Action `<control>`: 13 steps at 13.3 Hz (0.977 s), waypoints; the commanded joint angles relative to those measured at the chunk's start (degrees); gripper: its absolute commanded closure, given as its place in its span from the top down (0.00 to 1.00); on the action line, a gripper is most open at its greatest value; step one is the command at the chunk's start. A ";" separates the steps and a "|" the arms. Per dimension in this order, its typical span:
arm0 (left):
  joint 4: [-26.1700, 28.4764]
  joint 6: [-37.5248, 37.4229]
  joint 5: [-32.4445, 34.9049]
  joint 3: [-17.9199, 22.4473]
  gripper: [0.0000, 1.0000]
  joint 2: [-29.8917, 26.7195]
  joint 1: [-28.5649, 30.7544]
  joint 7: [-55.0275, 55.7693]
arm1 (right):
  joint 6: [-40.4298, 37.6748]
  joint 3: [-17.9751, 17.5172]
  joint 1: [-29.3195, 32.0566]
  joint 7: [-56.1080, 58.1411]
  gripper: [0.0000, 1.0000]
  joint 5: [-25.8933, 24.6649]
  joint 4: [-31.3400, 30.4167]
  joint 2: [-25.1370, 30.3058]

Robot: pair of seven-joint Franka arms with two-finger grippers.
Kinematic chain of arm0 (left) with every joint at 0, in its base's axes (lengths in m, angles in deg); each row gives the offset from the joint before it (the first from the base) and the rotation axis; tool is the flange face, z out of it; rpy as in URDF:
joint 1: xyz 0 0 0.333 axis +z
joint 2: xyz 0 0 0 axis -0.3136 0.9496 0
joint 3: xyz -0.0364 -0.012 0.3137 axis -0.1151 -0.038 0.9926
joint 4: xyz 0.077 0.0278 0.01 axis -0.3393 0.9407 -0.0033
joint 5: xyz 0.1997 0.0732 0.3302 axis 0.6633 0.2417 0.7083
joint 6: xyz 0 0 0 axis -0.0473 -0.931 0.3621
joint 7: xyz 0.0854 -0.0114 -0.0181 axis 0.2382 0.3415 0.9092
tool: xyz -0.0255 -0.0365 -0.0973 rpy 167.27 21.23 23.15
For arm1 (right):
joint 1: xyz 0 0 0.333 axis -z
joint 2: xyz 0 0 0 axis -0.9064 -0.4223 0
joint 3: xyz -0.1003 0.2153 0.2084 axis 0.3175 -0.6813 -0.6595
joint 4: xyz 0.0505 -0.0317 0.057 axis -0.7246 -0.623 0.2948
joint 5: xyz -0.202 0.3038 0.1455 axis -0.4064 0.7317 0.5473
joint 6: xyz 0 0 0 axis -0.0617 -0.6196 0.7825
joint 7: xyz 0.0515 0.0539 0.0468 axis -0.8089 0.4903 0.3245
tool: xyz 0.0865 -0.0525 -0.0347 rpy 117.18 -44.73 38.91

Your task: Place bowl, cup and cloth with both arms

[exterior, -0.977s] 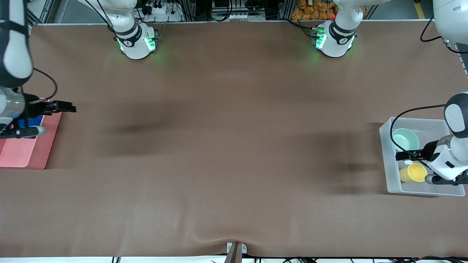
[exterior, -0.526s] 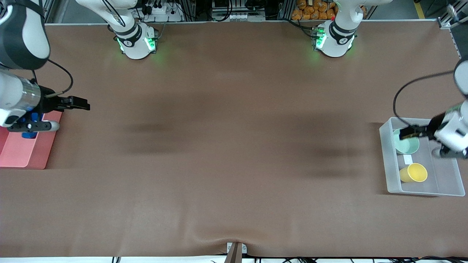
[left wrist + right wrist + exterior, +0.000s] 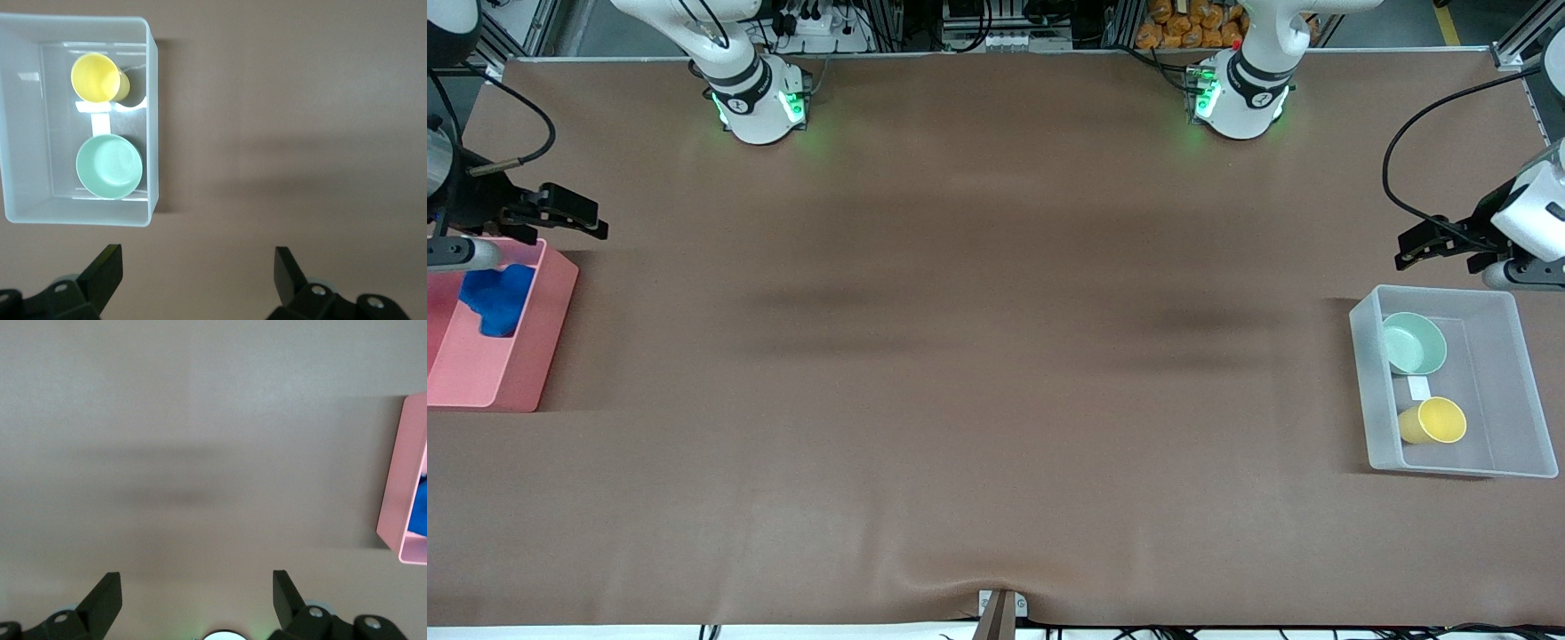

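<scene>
Sitting at the left arm's end of the table, a clear bin (image 3: 1503, 391) is holding the bowl (image 3: 1414, 343) upright and, nearer the front camera, the cup (image 3: 1432, 421), also upright. At the right arm's end, a pink tray (image 3: 516, 373) is holding the cloth (image 3: 496, 296). The left gripper (image 3: 1427, 244) and right gripper (image 3: 560, 213) are hanging wide open over bare table.

High front view; two downward wrist views
</scene>
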 commanded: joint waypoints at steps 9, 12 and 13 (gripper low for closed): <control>-14.19 -7.46 -0.15 -0.94 1.00 1.92 -0.85 -0.01 | -2.59 0.14 -2.85 1.07 1.00 -5.94 6.44 0.86; -14.20 -7.48 -0.41 -1.64 1.00 2.36 -0.94 0.25 | -5.14 0.32 -2.76 -0.24 1.00 -5.50 6.44 0.95; -14.20 -7.48 -0.76 -1.64 1.00 2.44 -0.94 0.25 | -5.23 0.32 -2.67 -0.24 1.00 -5.33 6.18 1.04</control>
